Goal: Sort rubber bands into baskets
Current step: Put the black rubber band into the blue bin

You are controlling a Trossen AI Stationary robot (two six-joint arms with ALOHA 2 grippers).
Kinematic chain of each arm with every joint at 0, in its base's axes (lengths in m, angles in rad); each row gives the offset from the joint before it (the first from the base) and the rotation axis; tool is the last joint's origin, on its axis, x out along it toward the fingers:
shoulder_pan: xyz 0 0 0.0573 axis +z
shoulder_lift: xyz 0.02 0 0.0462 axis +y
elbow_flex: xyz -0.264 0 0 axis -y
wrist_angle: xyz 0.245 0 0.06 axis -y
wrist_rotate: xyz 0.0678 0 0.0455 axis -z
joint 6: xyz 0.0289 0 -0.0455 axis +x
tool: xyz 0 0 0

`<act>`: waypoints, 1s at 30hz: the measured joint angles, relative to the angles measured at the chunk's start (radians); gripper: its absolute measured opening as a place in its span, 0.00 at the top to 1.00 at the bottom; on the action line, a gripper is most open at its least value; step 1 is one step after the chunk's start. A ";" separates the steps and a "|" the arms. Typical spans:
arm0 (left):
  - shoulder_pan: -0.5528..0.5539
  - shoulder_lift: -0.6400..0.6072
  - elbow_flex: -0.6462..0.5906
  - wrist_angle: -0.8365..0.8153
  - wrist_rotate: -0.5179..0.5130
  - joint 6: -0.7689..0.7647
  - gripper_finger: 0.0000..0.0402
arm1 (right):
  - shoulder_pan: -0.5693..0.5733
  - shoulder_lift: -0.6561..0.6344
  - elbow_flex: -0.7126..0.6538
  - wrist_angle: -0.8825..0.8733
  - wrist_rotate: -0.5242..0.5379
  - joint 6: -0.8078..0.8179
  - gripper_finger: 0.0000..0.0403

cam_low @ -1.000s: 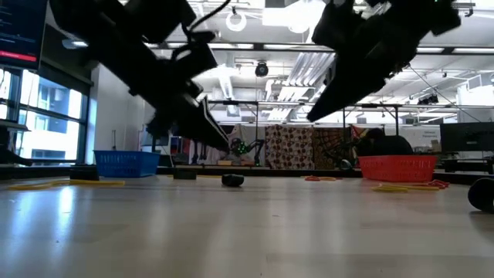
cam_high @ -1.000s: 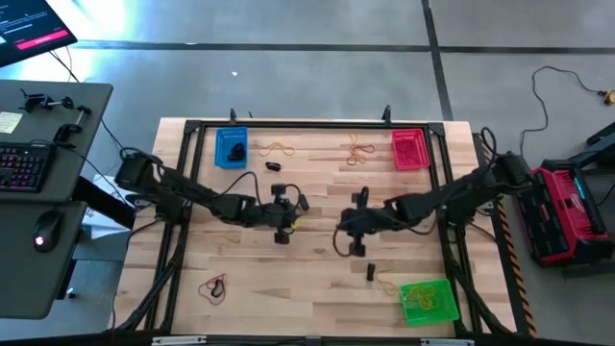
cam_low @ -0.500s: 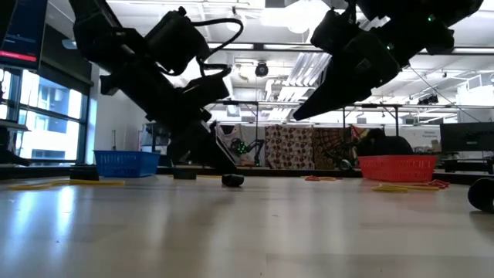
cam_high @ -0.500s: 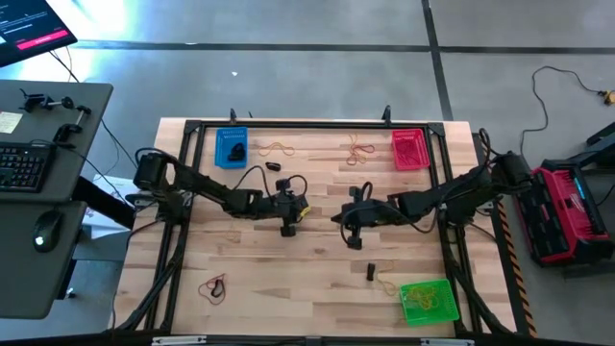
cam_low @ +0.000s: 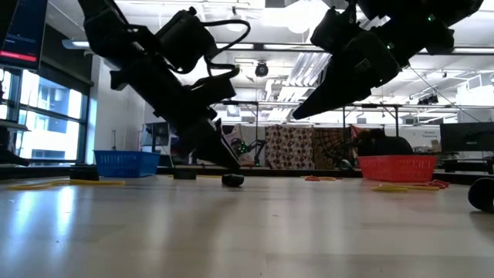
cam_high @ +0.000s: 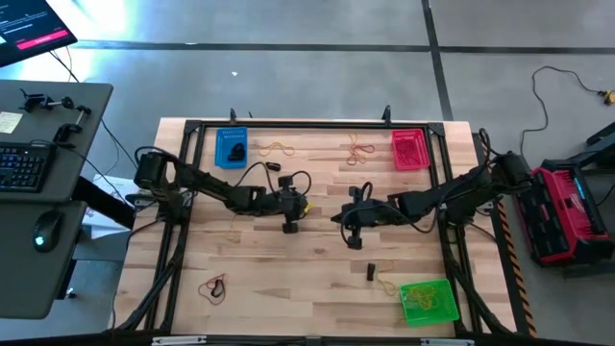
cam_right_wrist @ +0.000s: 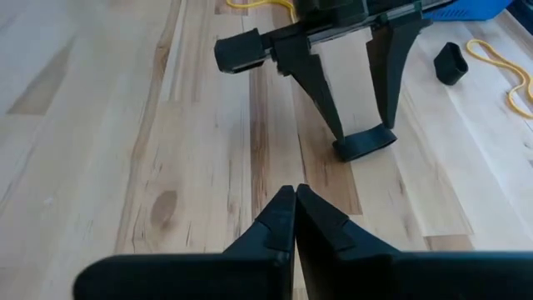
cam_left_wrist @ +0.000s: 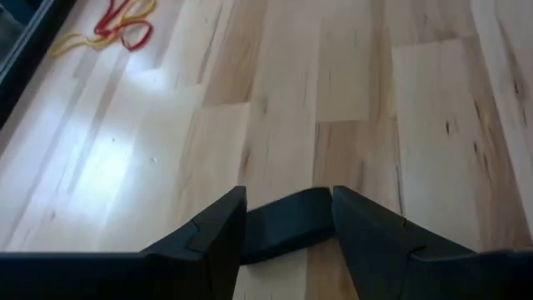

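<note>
A small black rubber band [cam_left_wrist: 283, 229] lies flat on the wooden table near its middle [cam_high: 289, 229]. My left gripper [cam_left_wrist: 287, 193] is open and slants down over it, one finger on each side of the band [cam_right_wrist: 365, 146]. My right gripper [cam_right_wrist: 295, 193] is shut with nothing in it. It hangs above the table right of centre [cam_high: 353, 238], pointing toward the left gripper. The blue basket [cam_high: 231, 149] stands at the far left, the red basket [cam_high: 409, 149] at the far right and the green basket [cam_high: 429, 301] at the near right. My left gripper's open fingers [cam_left_wrist: 218, 233] stand on either side of the black rubber band, which fills the gap between them and lies on the table. I cannot tell whether they touch it.
Loose bands lie around: yellow ones [cam_high: 279, 148] and a black one [cam_high: 273, 166] by the blue basket, red and orange ones [cam_high: 360, 149] left of the red basket, a red and black pair [cam_high: 212, 285] at the near left, a black one [cam_high: 370, 271] near the green basket.
My left gripper has come down and a little toward the table's right, onto the black rubber band, which has stayed where it lay. My right gripper has tipped slightly and kept its place.
</note>
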 joint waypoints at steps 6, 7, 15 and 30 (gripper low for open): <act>0.000 0.013 0.000 0.002 0.014 -0.008 0.57 | 0.000 0.000 0.000 0.008 0.000 -0.001 1.00; 0.000 0.022 0.000 0.010 0.014 -0.007 0.57 | 0.000 0.000 0.000 0.009 0.000 -0.001 1.00; -0.001 0.106 0.061 0.004 -0.038 0.025 0.57 | 0.000 0.000 0.000 0.014 0.000 -0.001 1.00; 0.000 0.111 0.085 -0.073 -0.014 0.016 0.62 | 0.000 0.000 0.001 0.019 0.000 -0.029 1.00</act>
